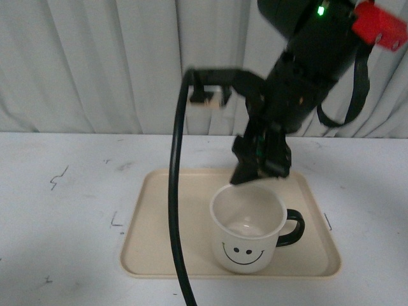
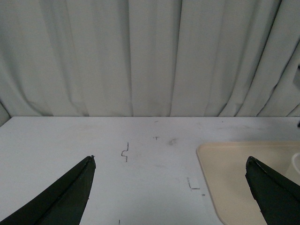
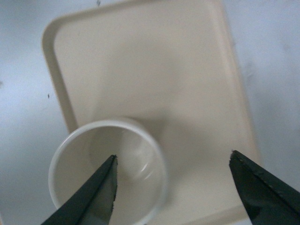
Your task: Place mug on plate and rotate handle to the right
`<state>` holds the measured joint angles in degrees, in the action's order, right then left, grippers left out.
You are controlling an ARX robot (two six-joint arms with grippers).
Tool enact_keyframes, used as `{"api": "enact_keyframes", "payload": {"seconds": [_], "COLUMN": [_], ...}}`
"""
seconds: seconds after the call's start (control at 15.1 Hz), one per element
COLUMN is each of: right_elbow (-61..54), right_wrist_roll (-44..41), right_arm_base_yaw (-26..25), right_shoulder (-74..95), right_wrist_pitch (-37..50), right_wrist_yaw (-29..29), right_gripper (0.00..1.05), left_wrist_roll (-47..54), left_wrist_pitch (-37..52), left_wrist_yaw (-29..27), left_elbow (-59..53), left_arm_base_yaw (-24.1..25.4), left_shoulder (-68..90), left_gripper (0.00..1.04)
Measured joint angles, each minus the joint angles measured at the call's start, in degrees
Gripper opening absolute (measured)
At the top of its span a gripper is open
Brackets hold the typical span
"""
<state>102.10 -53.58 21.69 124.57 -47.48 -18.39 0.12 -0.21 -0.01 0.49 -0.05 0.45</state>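
The white tapered smiley-face mug [image 1: 247, 231] is set upright on the beige rectangular plastic plate [image 1: 159, 223], its glossy black loop handle [image 1: 293, 227] turned rightward. The right hand [image 1: 259, 171], spread wide, is held just above the rim's far side; the left hand [image 2: 169, 160], also spread, is farther off.
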Motion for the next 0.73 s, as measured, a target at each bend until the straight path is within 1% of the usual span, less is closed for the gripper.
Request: {"api": "enact_keyframes", "payload": {"seconds": [0.07,0.13,0.2,0.27,0.33,0.4,0.46,0.53,0.6,0.66,0.73], "right_elbow": [-2.0,-14.2,-29.7,-41.2,-51.7,-59.3,-65.5,-70.7,-74.9,-78.9,-80.5], "right_wrist_roll": [3.0,12.1,23.6,34.3,42.5,47.3,49.7,51.2,51.9,52.3,52.5], "right_arm_base_yaw": [0.2,0.5,0.1,-1.7,-4.7,-7.0,-8.3,-8.7,-9.5,-10.9,-11.6], "right_shoulder": [-3.0,-9.2,-16.2,-20.4,-24.0,-27.1,-30.6,-34.6,-38.1,-40.7,-41.7], "right_wrist_pitch": [9.9,35.4,57.7,73.8,88.4,97.6,103.8,107.5,108.2,108.4,108.3], "right_wrist_yaw": [2.9,16.8,28.3,34.0,35.0,34.8,33.7,31.8,29.8,28.9,28.5], "right_gripper": [0.75,0.64,0.51,0.4,0.28,0.17,0.06,0.02,0.02,0.02,0.02], "left_wrist_roll": [0.0,0.0,0.0,0.0,0.0,0.0,0.0,0.0,0.0,0.0,0.0], "left_wrist_pitch": [0.0,0.0,0.0,0.0,0.0,0.0,0.0,0.0,0.0,0.0,0.0], "left_wrist_yaw": [0.0,0.1,-0.2,0.0,0.0,0.0,0.0,0.0,0.0,0.0,0.0], "left_elbow": [0.0,0.0,0.0,0.0,0.0,0.0,0.0,0.0,0.0,0.0,0.0], "left_arm_base_yaw": [0.0,0.0,0.0,0.0,0.0,0.0,0.0,0.0,0.0,0.0,0.0], "left_shoulder": [0.0,0.0,0.0,0.0,0.0,0.0,0.0,0.0,0.0,0.0,0.0], "left_gripper": [0.98,0.98,0.98,0.98,0.98,0.98,0.98,0.98,0.98,0.98,0.98]}}
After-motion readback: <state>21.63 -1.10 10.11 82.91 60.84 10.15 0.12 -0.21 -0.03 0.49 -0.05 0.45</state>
